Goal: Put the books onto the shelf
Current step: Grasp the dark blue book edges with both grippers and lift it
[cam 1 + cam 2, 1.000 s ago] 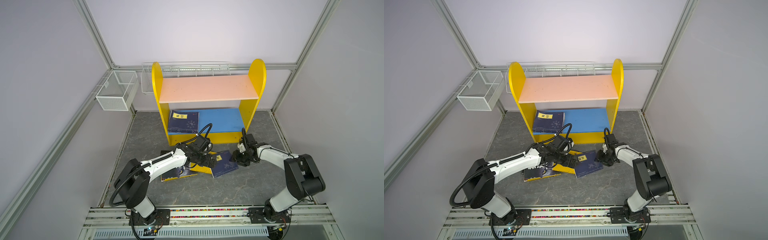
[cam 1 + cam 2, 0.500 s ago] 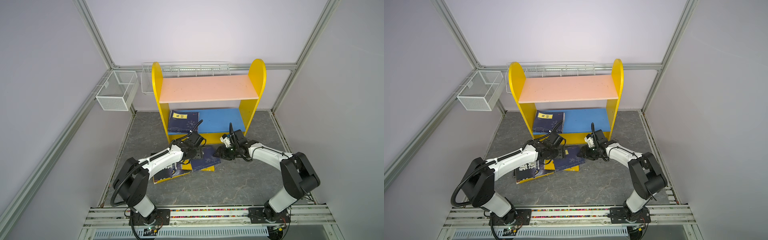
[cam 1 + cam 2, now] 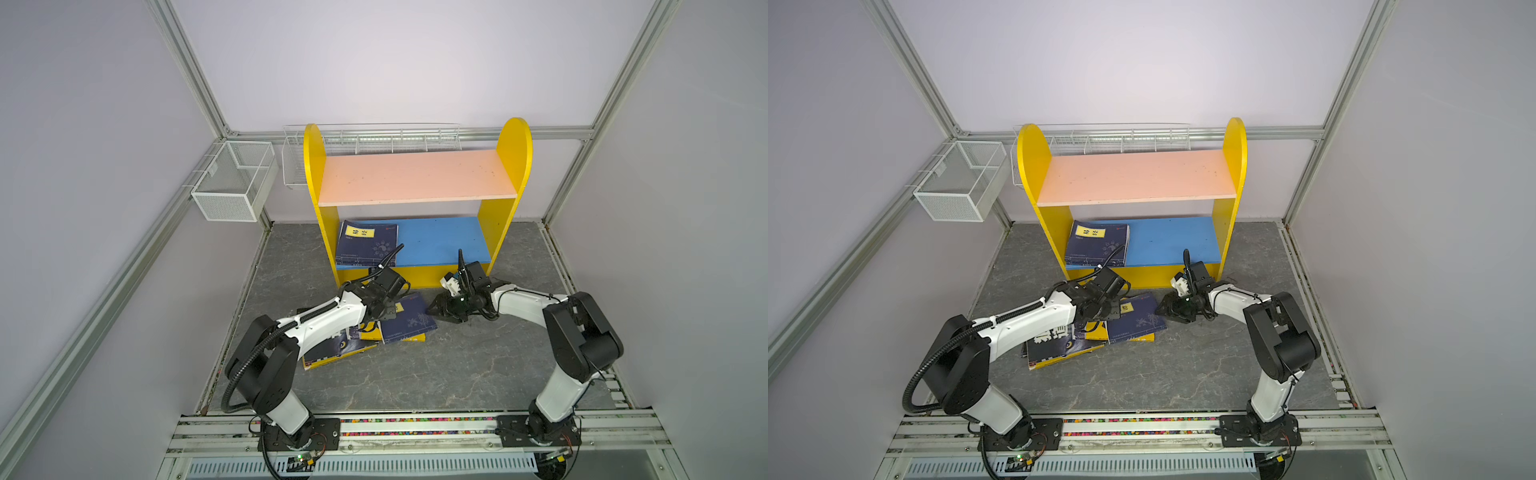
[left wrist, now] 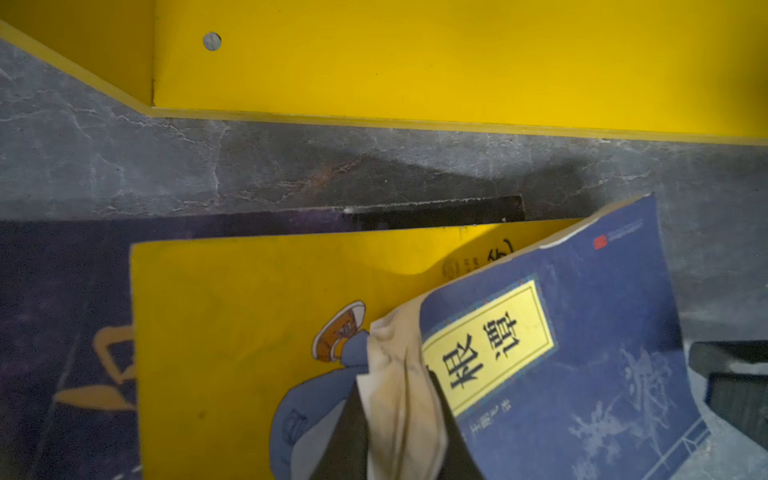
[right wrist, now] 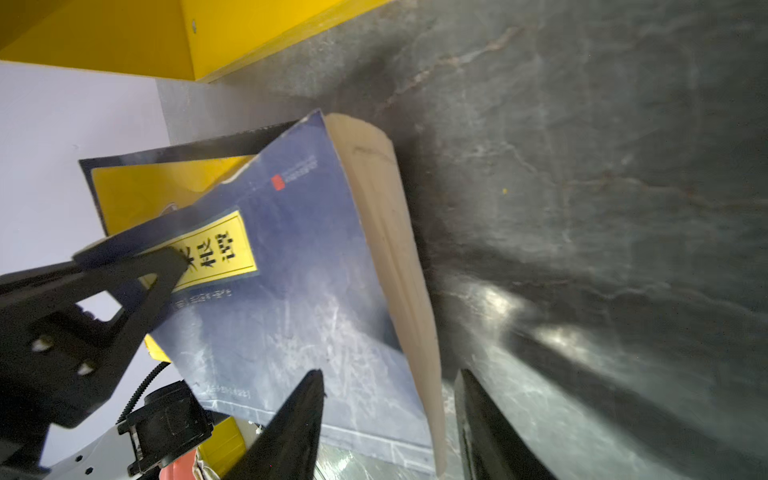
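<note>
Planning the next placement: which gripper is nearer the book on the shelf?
Left. The left gripper pinches a navy paperback on the floor directly before that book; the right gripper is farther, before the bare blue board.

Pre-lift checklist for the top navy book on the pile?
1. Left gripper shut on navy book's corner: ok.
2. Whole book pinched, not just some pages: cannot tell.
3. Right gripper open, page edge between its fingers: ok.
4. Book clear of the yellow book beneath: not ok, it rests on it.
5. Free room on blue board beside shelved book: ok.
</note>
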`<action>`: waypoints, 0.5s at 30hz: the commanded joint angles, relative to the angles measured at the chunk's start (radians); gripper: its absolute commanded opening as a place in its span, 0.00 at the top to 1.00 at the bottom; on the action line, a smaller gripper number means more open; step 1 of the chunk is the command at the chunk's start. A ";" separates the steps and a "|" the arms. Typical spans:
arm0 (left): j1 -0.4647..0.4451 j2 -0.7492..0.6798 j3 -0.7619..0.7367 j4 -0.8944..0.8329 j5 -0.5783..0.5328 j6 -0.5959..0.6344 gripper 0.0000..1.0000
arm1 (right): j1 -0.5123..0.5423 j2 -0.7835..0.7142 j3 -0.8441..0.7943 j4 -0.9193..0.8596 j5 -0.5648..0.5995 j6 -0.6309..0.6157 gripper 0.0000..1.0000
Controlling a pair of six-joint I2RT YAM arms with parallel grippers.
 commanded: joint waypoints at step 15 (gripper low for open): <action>0.012 0.060 -0.147 -0.179 -0.051 -0.024 0.95 | -0.013 0.041 -0.021 0.125 -0.234 -0.002 0.57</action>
